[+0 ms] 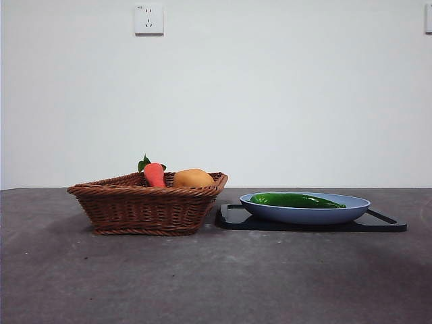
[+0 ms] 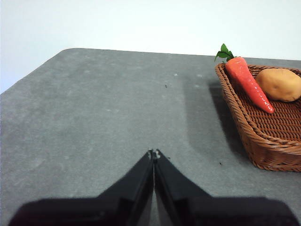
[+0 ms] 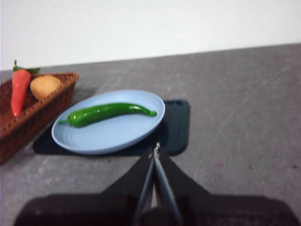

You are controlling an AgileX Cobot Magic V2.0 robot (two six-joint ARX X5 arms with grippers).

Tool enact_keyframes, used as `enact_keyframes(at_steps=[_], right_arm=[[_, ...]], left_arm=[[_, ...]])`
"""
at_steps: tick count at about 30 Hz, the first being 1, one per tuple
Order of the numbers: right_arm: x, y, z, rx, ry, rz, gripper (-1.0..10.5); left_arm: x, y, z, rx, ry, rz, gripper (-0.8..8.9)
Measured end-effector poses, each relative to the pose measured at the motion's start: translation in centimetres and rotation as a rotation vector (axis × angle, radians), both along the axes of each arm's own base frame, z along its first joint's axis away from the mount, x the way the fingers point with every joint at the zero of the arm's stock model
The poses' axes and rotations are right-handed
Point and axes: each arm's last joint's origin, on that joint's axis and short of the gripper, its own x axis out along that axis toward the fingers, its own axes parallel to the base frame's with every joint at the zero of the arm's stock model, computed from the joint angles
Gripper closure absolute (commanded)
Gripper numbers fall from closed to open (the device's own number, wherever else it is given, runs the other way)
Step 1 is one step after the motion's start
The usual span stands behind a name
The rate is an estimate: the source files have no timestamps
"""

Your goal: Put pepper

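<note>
1. Ahead of the right gripper point(image 3: 154, 149), apart from it: one pepper point(image 3: 110, 112), dark green, lying flat across one blue plate point(image 3: 89, 139). Nothing grips it.
2. Right gripper: jaws pressed together, empty, tips hanging over bare table point(image 3: 244, 108) just short of the plate's near rim.
3. One dark tray point(image 3: 178, 123) sits under the plate, sticking out past it on the side ahead of the right gripper's tips.
4. Left gripper point(image 2: 154, 153): jaws pressed together, empty, over bare grey tabletop, nothing touching it.
5. Off to one side of the left gripper, well apart: one wicker basket point(image 2: 263, 136).
6. Inside the basket: one red-orange carrot point(image 2: 247, 82) with green leaves, one rounded orange-yellow potato point(image 2: 280, 84). Two items in total, lying side by side.
7. Front view: basket point(image 1: 145, 206) and plate point(image 1: 307, 212) stand side by side on the table, the tray's edge close to the basket's rim; touching or not, cannot tell. Pepper point(image 1: 297, 200) shows above the plate's rim.
8. One wall socket point(image 1: 148, 19) on the white wall behind.
</note>
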Motion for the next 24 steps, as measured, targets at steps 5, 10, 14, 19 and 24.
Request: enact_keyframes(at_steps=[5, 10, 14, 19, 24], right_arm=[[-0.04, 0.0, -0.27, 0.011, 0.031, -0.002, 9.4], [-0.04, 0.0, -0.23, 0.027, 0.03, -0.004, 9.4], [-0.04, 0.0, -0.23, 0.03, 0.03, -0.004, 9.4], [-0.04, 0.0, -0.23, 0.03, 0.03, -0.004, 9.4], [-0.04, 0.0, -0.23, 0.03, 0.03, -0.004, 9.4]], left_arm=[[0.0, 0.0, 0.0, 0.0, 0.0, 0.0, 8.05], [0.0, 0.0, 0.0, 0.0, 0.0, 0.0, 8.05], [0.0, 0.0, 0.0, 0.0, 0.0, 0.0, 8.05], [0.0, 0.0, 0.0, 0.0, 0.0, 0.0, 8.05], [0.0, 0.0, 0.0, 0.0, 0.0, 0.0, 8.05]])
